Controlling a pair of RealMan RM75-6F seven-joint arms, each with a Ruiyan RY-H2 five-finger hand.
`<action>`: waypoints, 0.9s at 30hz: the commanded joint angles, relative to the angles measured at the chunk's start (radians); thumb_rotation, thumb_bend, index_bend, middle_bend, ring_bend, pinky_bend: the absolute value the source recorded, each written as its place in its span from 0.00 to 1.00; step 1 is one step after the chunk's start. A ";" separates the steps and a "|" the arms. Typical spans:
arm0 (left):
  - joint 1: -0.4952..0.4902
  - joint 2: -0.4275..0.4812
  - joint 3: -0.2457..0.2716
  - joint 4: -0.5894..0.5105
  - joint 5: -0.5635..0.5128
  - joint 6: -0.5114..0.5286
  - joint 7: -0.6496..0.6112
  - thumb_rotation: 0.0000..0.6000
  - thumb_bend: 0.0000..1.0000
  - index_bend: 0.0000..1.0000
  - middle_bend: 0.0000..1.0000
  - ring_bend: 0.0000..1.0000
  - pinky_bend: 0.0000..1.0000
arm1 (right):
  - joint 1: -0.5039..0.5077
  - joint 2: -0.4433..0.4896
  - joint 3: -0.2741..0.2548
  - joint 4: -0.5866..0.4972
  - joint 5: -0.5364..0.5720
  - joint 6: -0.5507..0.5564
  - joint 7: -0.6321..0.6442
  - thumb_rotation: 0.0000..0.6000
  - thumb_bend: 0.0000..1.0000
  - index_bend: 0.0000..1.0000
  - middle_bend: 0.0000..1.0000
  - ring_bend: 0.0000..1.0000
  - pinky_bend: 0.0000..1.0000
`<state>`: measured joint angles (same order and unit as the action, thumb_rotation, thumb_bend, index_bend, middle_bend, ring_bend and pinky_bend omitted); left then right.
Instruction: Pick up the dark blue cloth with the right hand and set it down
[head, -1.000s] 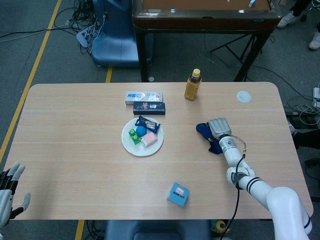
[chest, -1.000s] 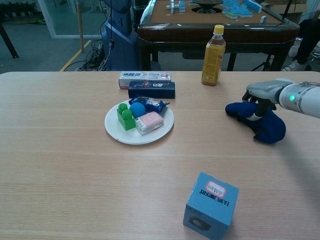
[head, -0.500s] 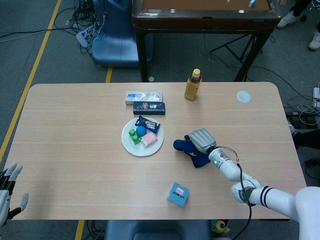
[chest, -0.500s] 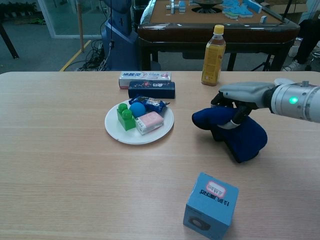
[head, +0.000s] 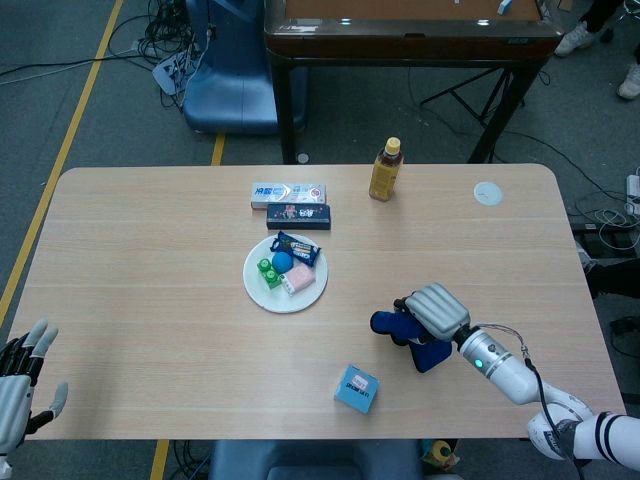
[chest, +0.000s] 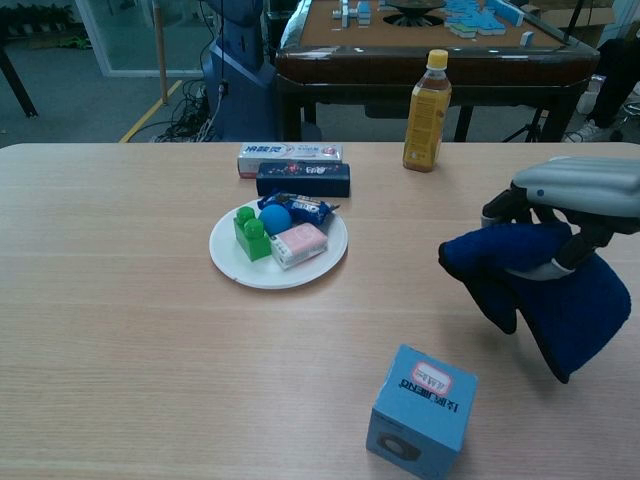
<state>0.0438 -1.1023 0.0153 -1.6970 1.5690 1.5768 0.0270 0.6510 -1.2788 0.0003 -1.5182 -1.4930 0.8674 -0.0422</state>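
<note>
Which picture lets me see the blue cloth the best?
The chest view. There the dark blue cloth looks big, hanging in folds from the right hand that holds it. In the head view the cloth is small, and the hand covers much of it.

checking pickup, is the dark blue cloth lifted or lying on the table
Lifted: the right hand grips the dark blue cloth, which hangs bunched above the table.

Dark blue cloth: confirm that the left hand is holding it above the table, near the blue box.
Not the left hand. The right hand holds the dark blue cloth above the table, near the blue box, as the chest view shows. The left hand sits empty at the table's edge.
</note>
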 joint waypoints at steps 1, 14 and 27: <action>-0.002 -0.001 0.001 -0.003 0.003 -0.001 0.004 1.00 0.42 0.05 0.00 0.01 0.03 | -0.004 0.008 -0.010 -0.011 0.017 -0.018 -0.036 1.00 0.37 0.44 0.42 0.41 0.49; 0.003 0.004 0.000 -0.002 -0.004 0.007 -0.001 1.00 0.42 0.05 0.00 0.01 0.03 | -0.024 0.037 0.006 -0.070 0.064 0.025 -0.145 1.00 0.00 0.00 0.00 0.00 0.02; -0.025 -0.013 -0.016 0.015 -0.001 -0.014 0.000 1.00 0.42 0.05 0.00 0.01 0.03 | -0.205 0.112 0.007 -0.130 0.113 0.302 -0.213 1.00 0.05 0.00 0.01 0.00 0.02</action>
<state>0.0194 -1.1142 -0.0002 -1.6831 1.5671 1.5635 0.0260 0.4803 -1.1859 0.0084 -1.6325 -1.3970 1.1307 -0.2366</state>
